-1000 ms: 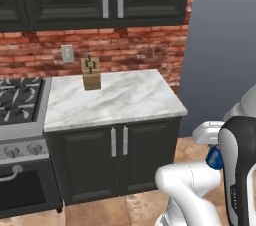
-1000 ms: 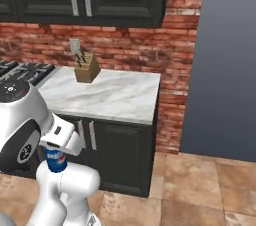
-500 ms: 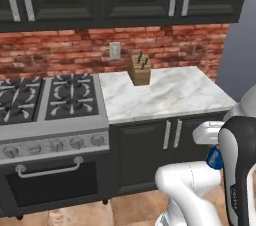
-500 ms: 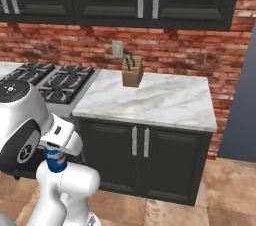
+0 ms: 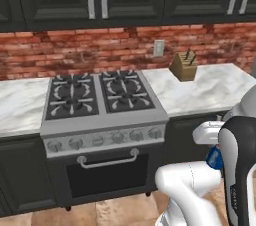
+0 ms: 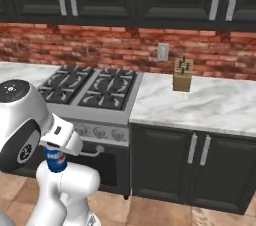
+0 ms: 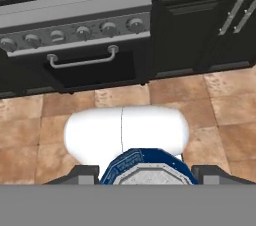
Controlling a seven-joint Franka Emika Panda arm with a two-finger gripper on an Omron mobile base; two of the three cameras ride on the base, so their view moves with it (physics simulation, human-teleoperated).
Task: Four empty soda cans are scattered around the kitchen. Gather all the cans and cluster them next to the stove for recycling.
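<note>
Low in front of the stove, the pincer is clamped on a blue soda can, held above the tiled floor. On the white marble counter right of the stove stands a knife block, against the brick wall.

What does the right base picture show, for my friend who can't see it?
A white robot arm holds a blue soda can low in its gripper, facing a steel stove. To the stove's right, a white marble counter carries a wooden knife block against a red brick wall.
</note>
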